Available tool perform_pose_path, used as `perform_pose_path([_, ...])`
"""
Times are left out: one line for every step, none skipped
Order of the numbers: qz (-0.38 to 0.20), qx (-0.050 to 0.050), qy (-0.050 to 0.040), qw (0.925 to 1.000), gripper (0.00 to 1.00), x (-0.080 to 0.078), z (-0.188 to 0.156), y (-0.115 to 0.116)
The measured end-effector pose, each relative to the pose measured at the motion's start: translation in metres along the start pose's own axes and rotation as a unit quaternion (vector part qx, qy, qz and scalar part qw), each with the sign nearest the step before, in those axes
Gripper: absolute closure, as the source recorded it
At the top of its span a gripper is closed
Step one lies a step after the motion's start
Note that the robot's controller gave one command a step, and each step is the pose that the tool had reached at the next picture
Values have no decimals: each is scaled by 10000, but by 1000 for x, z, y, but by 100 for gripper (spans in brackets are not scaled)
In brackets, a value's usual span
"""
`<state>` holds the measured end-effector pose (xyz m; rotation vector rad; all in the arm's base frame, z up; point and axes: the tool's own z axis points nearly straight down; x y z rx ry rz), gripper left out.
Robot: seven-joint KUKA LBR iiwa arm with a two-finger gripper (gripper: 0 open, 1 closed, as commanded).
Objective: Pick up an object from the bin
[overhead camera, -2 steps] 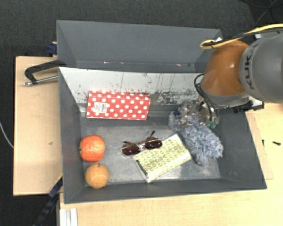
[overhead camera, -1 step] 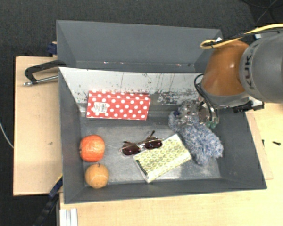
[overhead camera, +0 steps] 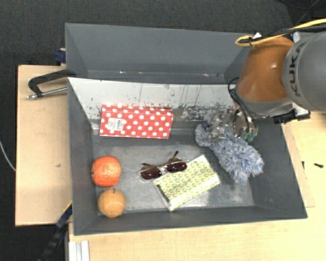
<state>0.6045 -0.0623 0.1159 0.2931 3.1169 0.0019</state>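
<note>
My gripper [overhead camera: 238,127] hangs low at the back right of the bin. It is right over the upper end of a fluffy blue-grey cloth [overhead camera: 233,155] that lies along the right side of the floor. Whether it touches the cloth I cannot tell. To the left of the cloth lies a flat pad with a green and white pattern [overhead camera: 187,182]. A pair of dark sunglasses [overhead camera: 163,169] rests against that pad's upper left edge.
A red box with white dots [overhead camera: 136,122] leans on the back wall at the left. A red-orange fruit [overhead camera: 106,171] and a smaller yellow-orange one [overhead camera: 111,203] sit in the front left corner. The arm's orange cover hangs over the bin's right rim.
</note>
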Motion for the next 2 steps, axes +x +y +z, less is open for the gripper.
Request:
perform_pose_path([0, 5, 25, 10000, 100, 2, 2, 0])
perform_pose_path([-1, 3, 53, 10000, 100, 0, -55, 1])
